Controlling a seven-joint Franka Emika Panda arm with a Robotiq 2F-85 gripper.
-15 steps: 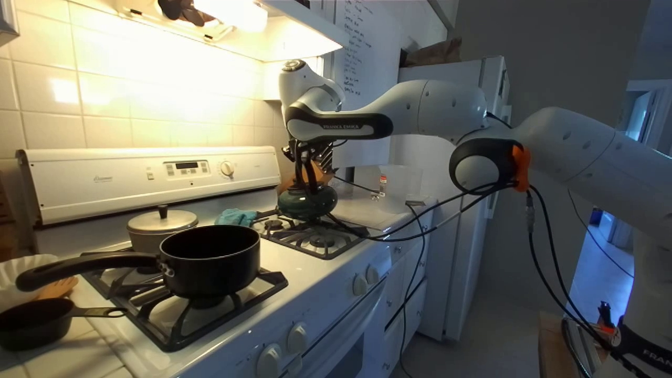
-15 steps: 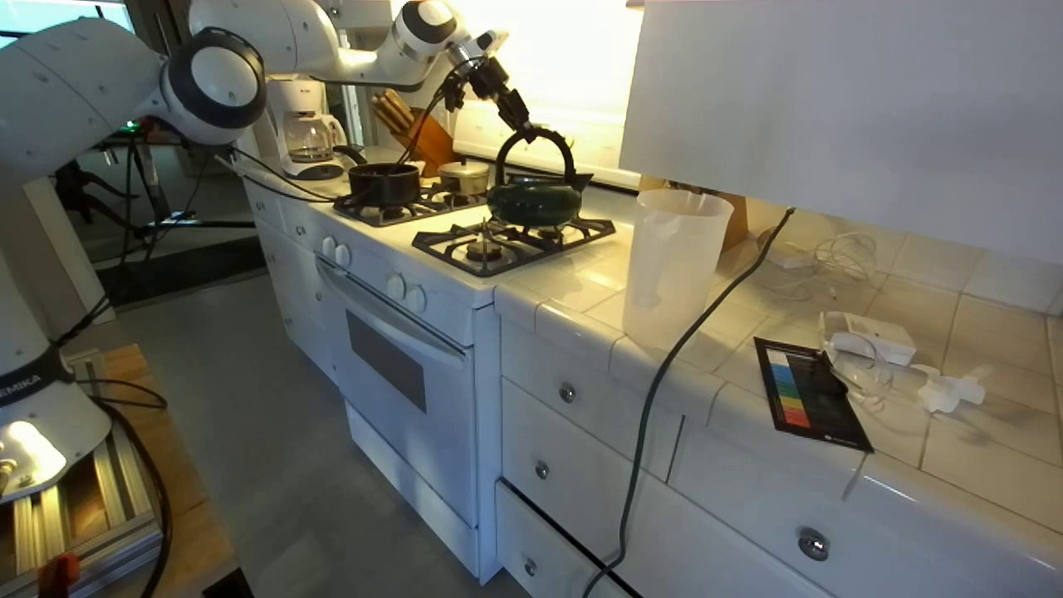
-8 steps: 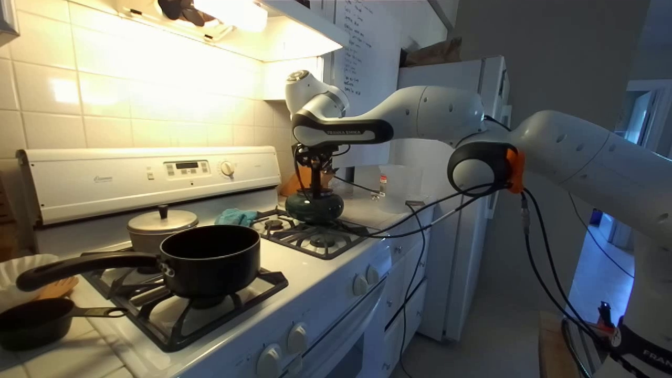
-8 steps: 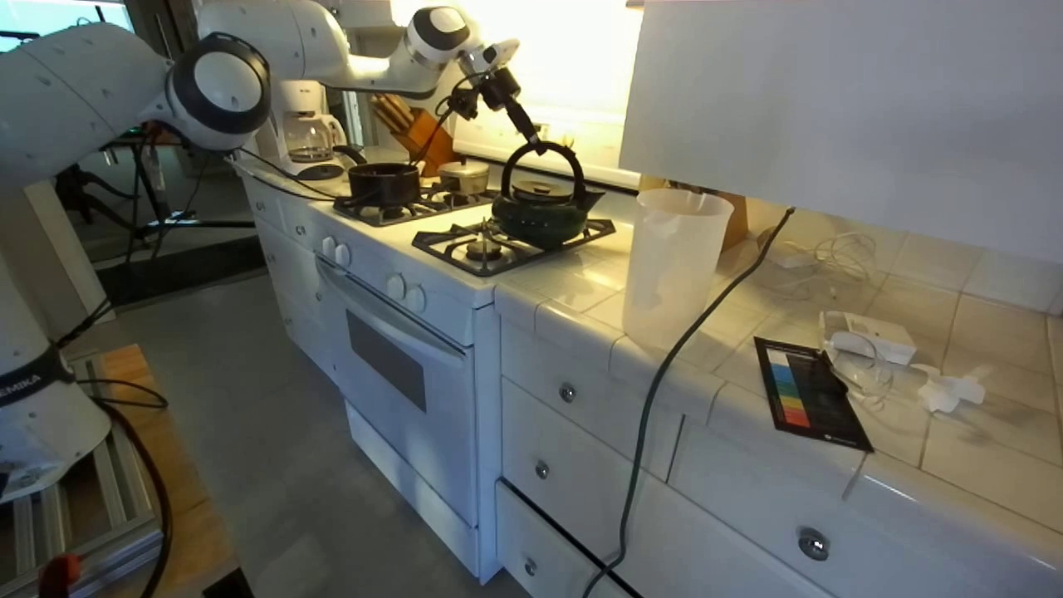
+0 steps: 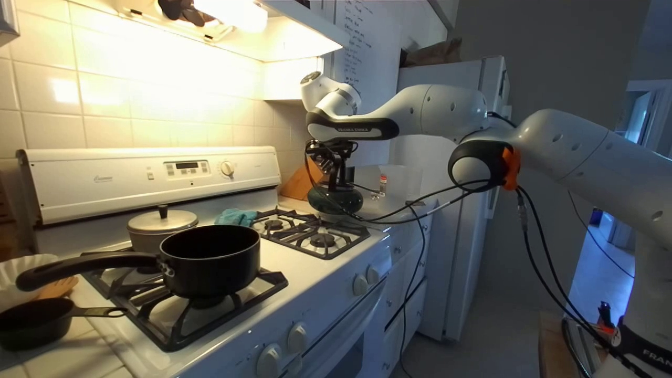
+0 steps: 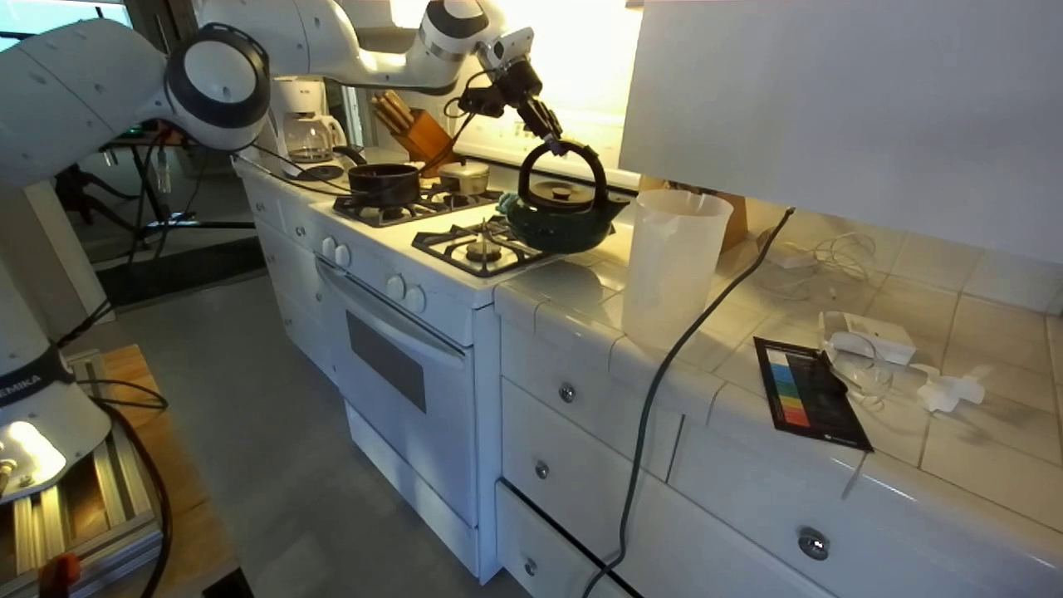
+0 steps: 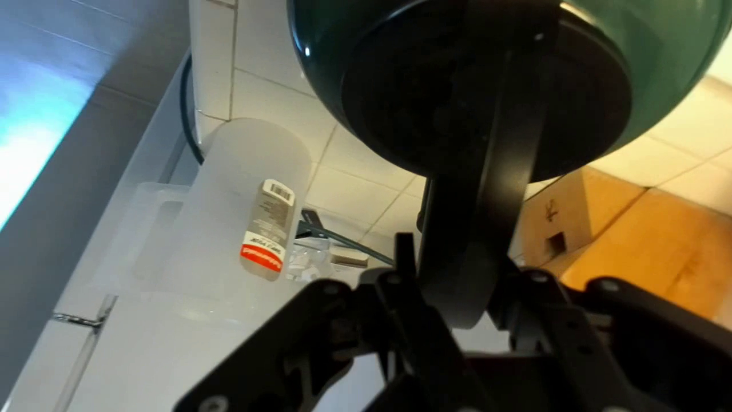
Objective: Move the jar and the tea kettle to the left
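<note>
In an exterior view, a black pot (image 6: 384,186) is set on the stove (image 6: 399,353); farther right, the tea kettle (image 6: 558,227) is held at the stove's edge, its arched handle (image 6: 595,167) clamped in the gripper (image 6: 555,147); then a translucent pitcher (image 6: 673,270) is seen on the tiled counter (image 6: 1005,455)

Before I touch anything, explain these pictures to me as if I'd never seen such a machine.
The white machine is a robot arm. The black gripper at its end is its hand, and it grips the dark green tea kettle by the arched handle. The kettle seems to hang in the air. The two exterior views come from cameras standing outside the robot; the wrist view looks past the gripper at the kettle. On the stove stand a black saucepan and a lidded pot; a blue cloth lies near the back.
</note>
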